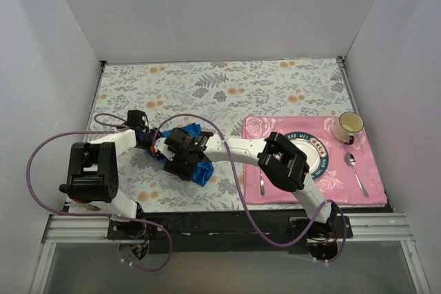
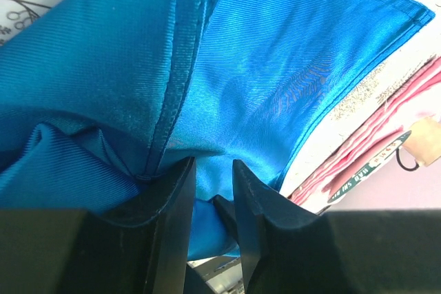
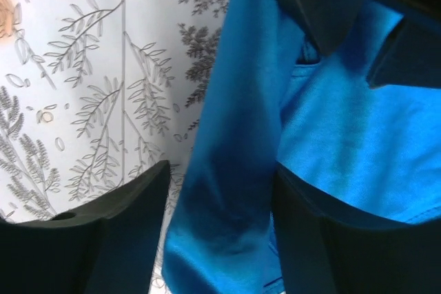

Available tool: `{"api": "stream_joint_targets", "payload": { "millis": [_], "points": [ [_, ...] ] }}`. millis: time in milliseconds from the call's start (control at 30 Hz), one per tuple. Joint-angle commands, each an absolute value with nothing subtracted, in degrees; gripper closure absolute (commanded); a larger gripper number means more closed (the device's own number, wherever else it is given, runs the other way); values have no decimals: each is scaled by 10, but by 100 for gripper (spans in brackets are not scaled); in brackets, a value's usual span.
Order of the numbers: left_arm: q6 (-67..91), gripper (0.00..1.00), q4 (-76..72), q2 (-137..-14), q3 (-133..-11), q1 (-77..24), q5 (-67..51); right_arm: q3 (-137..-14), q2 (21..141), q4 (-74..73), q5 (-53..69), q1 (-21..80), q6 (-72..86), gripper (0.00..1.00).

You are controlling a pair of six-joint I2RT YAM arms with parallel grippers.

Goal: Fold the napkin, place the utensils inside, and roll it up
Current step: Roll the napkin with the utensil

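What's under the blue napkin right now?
Only the floral tablecloth shows around the napkin. Its folds, the left claw and right claw hide the rest; any utensil underneath cannot be seen.

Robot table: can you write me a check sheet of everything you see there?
Surface: leaf-patterned tablecloth, lying flat.
Job's things: blue napkin bunched up between the two arms; silver utensil on the pink placemat, left of the plate.
Clutter: plate, cup and spoon on the placemat.
Grippers: left fingers are parted over the napkin; right fingers are open, straddling a fold.
Cables: purple cables loop from both arms over the table.
Surroundings: white walls on three sides.
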State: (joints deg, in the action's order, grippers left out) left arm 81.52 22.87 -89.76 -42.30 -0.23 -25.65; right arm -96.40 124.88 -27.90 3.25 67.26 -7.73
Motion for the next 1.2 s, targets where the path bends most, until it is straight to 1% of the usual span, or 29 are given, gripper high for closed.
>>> {"api": "stream_joint_targets", "payload": {
  "millis": [0, 33, 67, 100, 133, 167, 267, 333, 367, 433, 467, 533, 567, 600, 667, 733, 800, 867, 967, 1000, 1033, 1167],
  "points": [
    [793, 71, 256, -903, -445, -1, -213, -937, 1253, -242, 9, 667, -68, 39],
    [794, 70, 258, -900, -447, -1, -214, -931, 1254, -235, 9, 667, -58, 43],
    [795, 69, 262, -897, -456, -1, -215, -922, 1256, -228, 11, 667, -52, 53],
    [801, 64, 266, -894, -460, -1, -213, -919, 1258, -226, 12, 666, -44, 57],
    [807, 60, 278, -884, -466, -1, -201, -918, 1261, -225, 14, 667, -26, 61],
    [814, 59, 285, -876, -475, -1, -189, -916, 1263, -226, 16, 666, -14, 71],
    [853, 45, 314, -840, -493, -2, -115, -901, 1260, -220, 28, 663, 38, 81],
    [863, 30, 353, -836, -540, -1, -71, -889, 1255, -217, 44, 659, 67, 85],
    [864, 29, 365, -840, -559, -1, -37, -880, 1252, -209, 48, 656, 96, 86],
    [866, 28, 401, -851, -611, -1, -7, -845, 1238, -175, 72, 649, 125, 86],
    [868, 28, 412, -860, -624, -4, 35, -832, 1234, -164, 86, 648, 137, 86],
    [869, 27, 454, -869, -654, -11, 58, -804, 1226, -126, 107, 641, 172, 86],
    [882, 12, 473, -873, -659, -18, 66, -795, 1223, -111, 118, 639, 185, 85],
    [896, 11, 490, -874, -660, -22, 92, -788, 1223, -99, 143, 635, 204, 85],
    [915, 11, 531, -873, -639, -25, 87, -776, 1226, -70, 175, 623, 223, 84],
    [911, 12, 523, -840, -611, -26, 61, -766, 1228, -48, 208, 611, 256, 84],
    [893, 20, 491, -802, -558, -31, 15, -733, 1223, 14, 255, 603, 280, 84],
    [882, 32, 440, -760, -509, -47, 1, -711, 1221, 47, 272, 597, 308, 83],
    [891, 36, 432, -764, -474, -58, -48, -707, 1223, 67, 286, 593, 323, 82],
    [888, 40, 424, -768, -468, -59, -64, -706, 1226, 71, 289, 594, 326, 82],
    [888, 42, 420, -776, -465, -60, -76, -705, 1228, 76, 295, 593, 330, 81],
    [872, 44, 410, -780, -471, -63, -78, -708, 1236, 67, 311, 591, 323, 78]
  ]
}}
